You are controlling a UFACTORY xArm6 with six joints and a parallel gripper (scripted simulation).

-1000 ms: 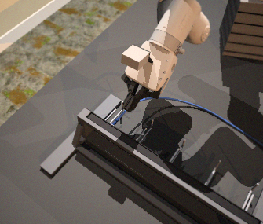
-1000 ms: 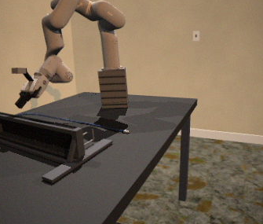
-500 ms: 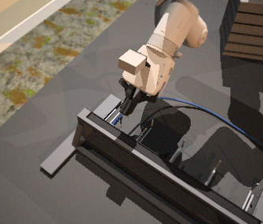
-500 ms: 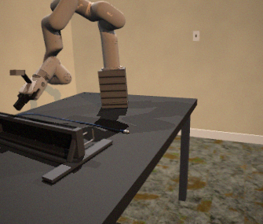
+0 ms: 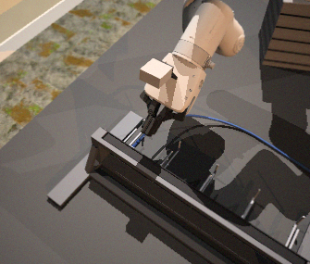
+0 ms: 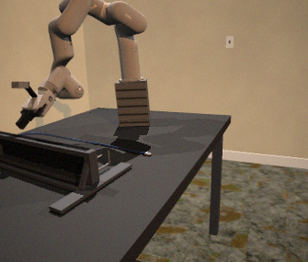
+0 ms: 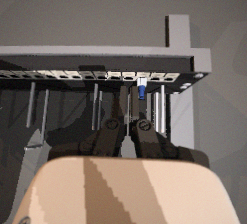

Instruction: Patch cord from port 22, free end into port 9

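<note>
The dark rack lies on the table with its row of ports facing the wrist camera. A blue plug sits in a port near the rack's right end in the wrist view. Its blue cord arcs away over the table. The cord's free end lies on the table near the robot's base. My gripper is shut, just behind the seated plug and a little above the rack. I see nothing between its fingers.
The slatted base block stands at the back of the table. The rack's flat foot sticks out in front. Thin metal rods stand behind the rack. The table edge is to the right.
</note>
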